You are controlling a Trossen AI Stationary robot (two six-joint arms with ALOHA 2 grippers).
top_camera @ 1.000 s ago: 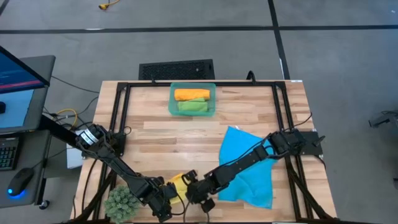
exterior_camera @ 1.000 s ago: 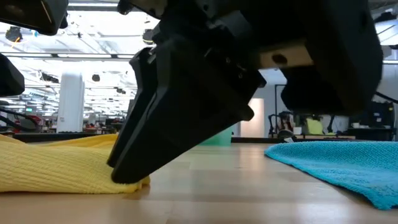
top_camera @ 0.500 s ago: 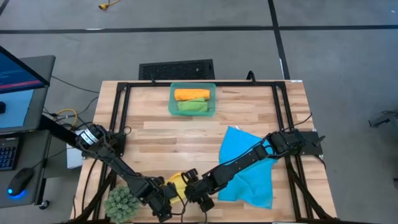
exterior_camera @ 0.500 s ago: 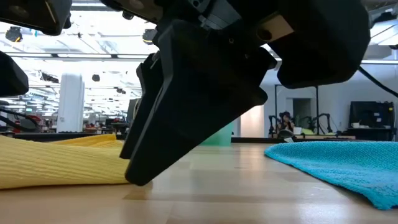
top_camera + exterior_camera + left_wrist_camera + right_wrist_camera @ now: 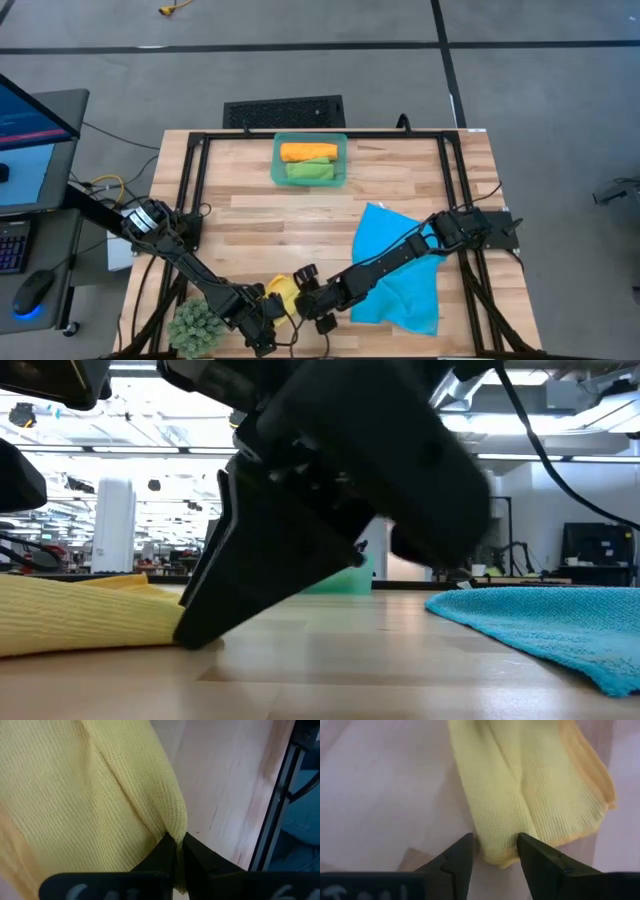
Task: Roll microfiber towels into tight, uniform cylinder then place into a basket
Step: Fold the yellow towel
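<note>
Two of four done: orange roll (image 5: 308, 152) and green roll (image 5: 310, 171) sit in the basket (image 5: 278, 160). Yellow towel (image 5: 530, 800) mid-roll: left hand (image 5: 175, 851) clamped on its fold, right hand (image 5: 494, 851) apart, straddling its end. Blue towel (image 5: 405, 290) flat behind the right hand, untouched.

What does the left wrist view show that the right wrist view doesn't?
Only the left wrist view: the left gripper shut on a pinched fold of the yellow towel, with bare table and a black frame rail alongside.

Only the right wrist view: the right gripper with its fingers apart, astride the towel's end but not closed on it, and the towel's hemmed edge.

Both: the same yellow towel, partly bunched on the wooden table. Neither shows the basket or the other towels.
</note>
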